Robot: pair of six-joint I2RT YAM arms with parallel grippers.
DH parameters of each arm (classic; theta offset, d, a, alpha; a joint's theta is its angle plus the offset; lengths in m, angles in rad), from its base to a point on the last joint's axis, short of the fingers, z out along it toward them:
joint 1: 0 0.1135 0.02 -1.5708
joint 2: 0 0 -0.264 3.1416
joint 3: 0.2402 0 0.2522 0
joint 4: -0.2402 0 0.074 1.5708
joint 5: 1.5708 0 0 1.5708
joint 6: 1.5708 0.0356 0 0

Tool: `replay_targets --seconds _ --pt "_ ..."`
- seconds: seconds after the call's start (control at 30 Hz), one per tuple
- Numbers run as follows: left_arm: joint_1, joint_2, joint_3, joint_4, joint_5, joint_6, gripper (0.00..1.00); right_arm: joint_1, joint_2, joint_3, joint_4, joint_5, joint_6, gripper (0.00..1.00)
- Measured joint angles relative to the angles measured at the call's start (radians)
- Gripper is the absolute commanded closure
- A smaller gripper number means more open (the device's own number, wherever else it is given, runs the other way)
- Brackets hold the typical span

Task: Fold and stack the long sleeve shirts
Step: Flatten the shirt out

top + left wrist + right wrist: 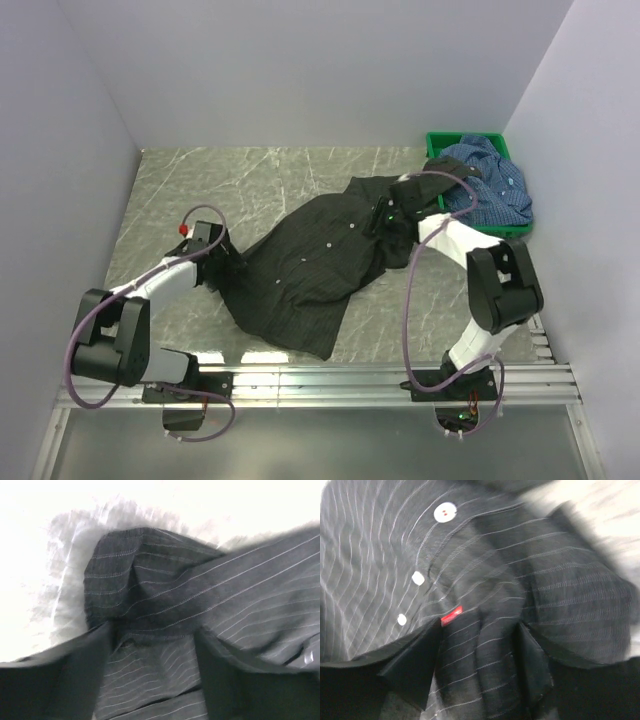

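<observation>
Black shirt (320,265) sprawls askew mid tabletop (200,180); blue shirt (490,185) in crate (436,142). L hand (152,635) wide over a fold; R hand (479,630) straddles bunched cloth nr red label (451,615), grip unclear. Risk: pinching one layer only, so fold skews.

My left arm (150,285): elbow folded back near base, forearm reaching forward and right, wrist pitched down. My left gripper (226,268) low, jaws apart. My right arm (500,285): elbow raised, forearm stretched forward and left. My right gripper (386,214) pointing down, fingers (412,672) parted; whether pinching, can't tell.
</observation>
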Motion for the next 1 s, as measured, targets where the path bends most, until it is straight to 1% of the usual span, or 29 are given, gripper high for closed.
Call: replay_targets --seconds 0.03,0.07,0.1,0.13,0.17,0.27,0.33,0.37,0.4,0.47,0.5,0.57,0.6,0.67,0.73,0.83,0.93,1.0 --pt "0.002 0.017 0.008 0.000 -0.006 -0.008 0.46 0.028 0.019 0.000 0.008 -0.004 0.002 0.62" --pt "0.009 0.028 0.014 0.016 -0.011 -0.021 0.61 0.058 0.040 0.000 0.018 -0.010 0.011 0.70" --pt "0.019 0.047 0.018 0.028 -0.012 -0.033 0.69 0.080 0.058 0.000 0.026 -0.020 0.017 0.75" --pt "0.030 0.061 0.019 0.032 -0.013 -0.041 0.76 0.109 0.080 0.000 0.035 -0.034 0.028 0.86" --pt "0.048 0.068 0.021 0.034 -0.010 -0.050 0.86 0.139 0.102 0.000 0.046 -0.047 0.038 0.89" --pt "0.120 0.070 0.023 0.023 -0.019 -0.051 0.92 0.234 0.161 0.021 0.061 -0.095 0.083 0.90" --pt "0.174 0.069 0.035 -0.002 -0.034 -0.044 0.93 0.309 0.195 0.078 0.061 -0.122 0.101 0.91" --pt "0.204 0.069 0.050 -0.024 -0.043 -0.038 0.93 0.343 0.209 0.108 0.057 -0.132 0.109 0.90" --pt "0.230 0.069 0.068 -0.041 -0.054 -0.028 0.93 0.384 0.226 0.145 0.060 -0.144 0.117 0.85" --pt "0.272 0.069 0.111 -0.068 -0.073 0.000 0.94 0.461 0.256 0.224 0.054 -0.165 0.128 0.79" --pt "0.287 0.069 0.135 -0.077 -0.084 0.013 0.94 0.495 0.266 0.257 0.053 -0.174 0.129 0.67" --pt "0.306 0.069 0.177 -0.085 -0.102 0.048 0.94 0.544 0.267 0.298 0.047 -0.186 0.129 0.56" --pt "0.311 0.068 0.196 -0.086 -0.114 0.067 0.94 0.555 0.262 0.304 0.044 -0.186 0.121 0.48" --pt "0.314 0.059 0.212 -0.088 -0.134 0.102 0.95 0.558 0.238 0.304 0.016 -0.171 0.102 0.44" --pt "0.315 0.040 0.214 -0.095 -0.153 0.138 0.97 0.525 0.201 0.290 -0.021 -0.145 0.076 0.43" --pt "0.315 0.009 0.214 -0.114 -0.181 0.168 0.99 0.427 0.125 0.254 -0.050 -0.118 0.039 0.43" --pt "0.315 -0.027 0.211 -0.120 -0.200 0.191 0.99 0.332 0.082 0.248 -0.070 -0.099 0.007 0.42" --pt "0.315 -0.043 0.208 -0.121 -0.211 0.200 1.00 0.296 0.074 0.246 -0.069 -0.094 -0.012 0.39"
